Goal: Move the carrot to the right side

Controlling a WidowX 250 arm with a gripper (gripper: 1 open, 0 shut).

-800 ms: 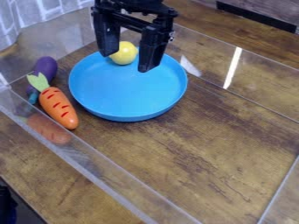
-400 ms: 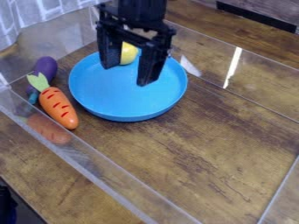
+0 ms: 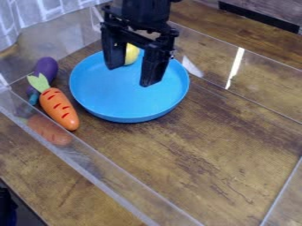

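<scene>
Gripper (image 3: 132,64) above blue plate (image 3: 127,99)

Plate (image 3: 130,95) on the tabletop (image 3: 224,132), left of the view's centre; round fruit (image 3: 132,55) at its far side, whether inside the rim cannot be told. Carrot (image 3: 58,109) on the tabletop just left of the plate, leafy end away from the viewer, tip towards the near side. Eggplant-like toy (image 3: 46,68) also left of the plate, behind the carrot and near its leafy end.
</scene>
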